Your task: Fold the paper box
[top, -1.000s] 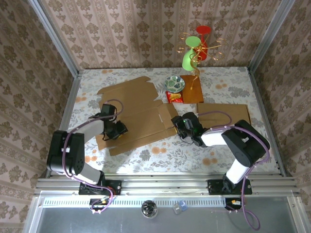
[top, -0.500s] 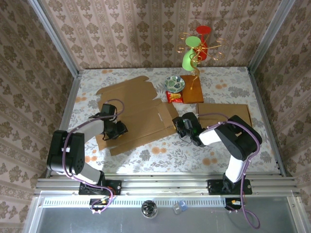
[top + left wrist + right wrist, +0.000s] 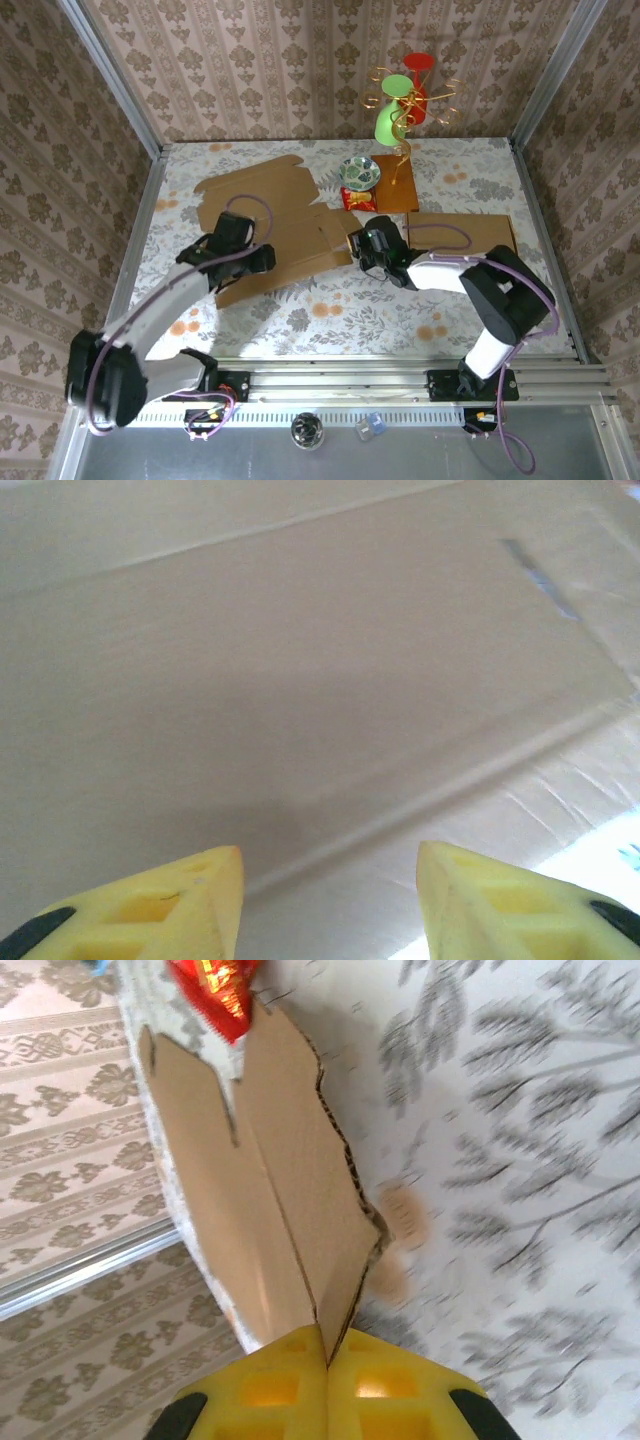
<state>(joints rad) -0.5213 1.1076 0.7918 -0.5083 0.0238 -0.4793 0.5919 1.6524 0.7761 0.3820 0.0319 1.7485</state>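
The flat brown cardboard box blank [image 3: 290, 225] lies spread over the middle-left of the flowered table. My left gripper [image 3: 260, 260] hovers over its near-left panel. In the left wrist view the open left gripper [image 3: 330, 885] has nothing between its yellow fingertips [image 3: 205, 895], just above a crease in the cardboard [image 3: 300, 660]. My right gripper [image 3: 357, 244] is at the blank's right edge. In the right wrist view the right gripper [image 3: 328, 1348] is shut on the edge of a cardboard flap [image 3: 280, 1190], which stands up from the table.
A second flat cardboard piece [image 3: 460, 232] lies at the right under my right arm. Behind it stand a brown board [image 3: 398, 190], a small bowl [image 3: 358, 172], a red snack packet [image 3: 358, 200] [image 3: 215, 990] and a wire stand with green and red cups [image 3: 400, 100].
My right gripper has drawn the box's right flap up and to the left. The blank's near edge has shifted away from me. My left arm has swung outward, its gripper still over the near-left panel.
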